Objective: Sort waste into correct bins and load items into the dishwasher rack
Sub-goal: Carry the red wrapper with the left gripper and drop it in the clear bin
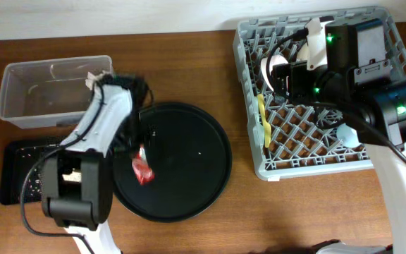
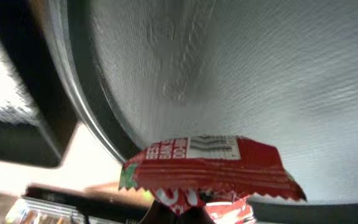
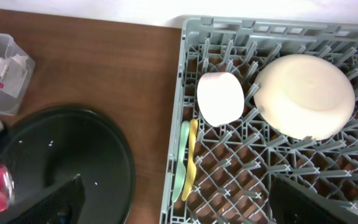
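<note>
Starting far left: tub point(image 1: 51, 99) has a white crumpled bit in its right corner, likely the tissue point(image 1: 92, 82). The black tray point(image 1: 16, 173) lies just in front of the tub, with pale specks on it. Left gripper point(image 1: 137, 154) is closed on the wrapper point(image 1: 144, 171) at the left rim of the round tray point(image 1: 189, 162). The wrist view shows the wrapper pinched at one edge, most of it sticking out free. It is already off the tray. The step in hand looks like lifting the wrapper and carrying it to a bin, probably the tub, since dry waste sits there. To do it well, lift straight up to clear the rim and move slowly, because the foil looks slick and the hold is thin. Pass over the tub wall, then release low over the middle. Rack point(image 1: 309, 169) at right holds the cup point(image 3: 219, 98), the bowl point(image 3: 303, 93), and the mint utensil point(image 3: 182, 165) touching the yellow utensil point(image 3: 192, 152). Right gripper point(image 3: 182, 200) hangs over the rack, jaws wide apart and empty, best left out of the way.
</note>
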`<state>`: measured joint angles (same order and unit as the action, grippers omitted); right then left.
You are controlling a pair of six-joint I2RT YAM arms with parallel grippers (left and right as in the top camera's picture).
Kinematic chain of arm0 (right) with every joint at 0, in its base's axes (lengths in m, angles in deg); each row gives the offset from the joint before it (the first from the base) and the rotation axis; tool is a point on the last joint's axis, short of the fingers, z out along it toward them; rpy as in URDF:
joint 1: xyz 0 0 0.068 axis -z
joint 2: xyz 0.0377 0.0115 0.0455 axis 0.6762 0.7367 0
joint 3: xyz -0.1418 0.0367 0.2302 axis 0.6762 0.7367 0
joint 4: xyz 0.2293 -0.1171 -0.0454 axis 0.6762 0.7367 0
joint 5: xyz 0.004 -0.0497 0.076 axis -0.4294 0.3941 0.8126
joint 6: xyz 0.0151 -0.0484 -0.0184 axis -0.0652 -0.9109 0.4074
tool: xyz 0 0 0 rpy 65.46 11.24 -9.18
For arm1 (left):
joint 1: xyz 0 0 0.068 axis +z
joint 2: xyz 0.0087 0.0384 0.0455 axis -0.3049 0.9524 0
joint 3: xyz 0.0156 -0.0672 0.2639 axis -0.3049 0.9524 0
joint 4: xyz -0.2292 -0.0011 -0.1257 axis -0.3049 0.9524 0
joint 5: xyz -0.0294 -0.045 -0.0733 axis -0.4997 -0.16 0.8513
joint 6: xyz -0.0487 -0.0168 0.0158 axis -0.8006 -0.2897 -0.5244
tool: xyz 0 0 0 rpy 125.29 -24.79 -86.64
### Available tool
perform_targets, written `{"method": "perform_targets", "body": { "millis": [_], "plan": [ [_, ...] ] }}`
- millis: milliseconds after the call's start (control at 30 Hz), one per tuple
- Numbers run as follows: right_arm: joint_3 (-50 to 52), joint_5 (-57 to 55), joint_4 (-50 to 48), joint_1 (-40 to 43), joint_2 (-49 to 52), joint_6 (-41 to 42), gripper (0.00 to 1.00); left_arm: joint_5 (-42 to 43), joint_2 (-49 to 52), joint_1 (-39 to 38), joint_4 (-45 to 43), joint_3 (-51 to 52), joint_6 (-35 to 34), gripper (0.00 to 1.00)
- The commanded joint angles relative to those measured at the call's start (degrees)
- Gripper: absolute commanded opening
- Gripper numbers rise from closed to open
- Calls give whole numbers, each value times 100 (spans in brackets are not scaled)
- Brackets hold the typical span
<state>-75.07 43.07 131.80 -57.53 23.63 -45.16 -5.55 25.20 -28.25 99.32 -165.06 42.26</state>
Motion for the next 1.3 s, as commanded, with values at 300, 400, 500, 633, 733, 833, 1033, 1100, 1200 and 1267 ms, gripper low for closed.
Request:
{"method": "perform_targets", "body": {
  "millis": [300, 400, 500, 633, 733, 833, 1033, 1100, 1200, 1267],
  "plan": [
    [-4, -90, 94, 4, -2, 2, 98, -1561, 13, 1139, -1281, -2879, -35, 0],
    [-4, -90, 210, 4, -2, 2, 98, -1558, 146, 1624, -1652, -2879, -35, 1],
    [-4, -90, 236, 4, -2, 2, 98, -1556, 334, 2037, -1788, -2879, -39, 0],
    [-4, -90, 216, 4, -2, 2, 98, -1558, 662, 2334, -1893, -2879, -37, 0],
    [-4, -90, 216, 4, -2, 2, 98, -1550, 977, 2457, -2168, -2879, -39, 1],
    [-4, -92, 219, 4, -2, 0, 98, -1523, 1141, 2470, -2413, -2879, -35, 16],
    [-4, -90, 219, 4, -2, 2, 98, -1198, 940, 2437, -1899, -3289, -35, 59],
    [-4, -92, 216, 4, -2, 0, 98, -1080, 772, 2398, -1434, -3560, -33, 62],
    [-4, -90, 219, 4, -2, 0, 98, -157, 337, 2284, -807, -4017, 737, 59],
    [-4, -83, 216, 4, -2, 2, 98, 459, -114, 2094, -807, -4109, 1539, 58]
  ]
}}
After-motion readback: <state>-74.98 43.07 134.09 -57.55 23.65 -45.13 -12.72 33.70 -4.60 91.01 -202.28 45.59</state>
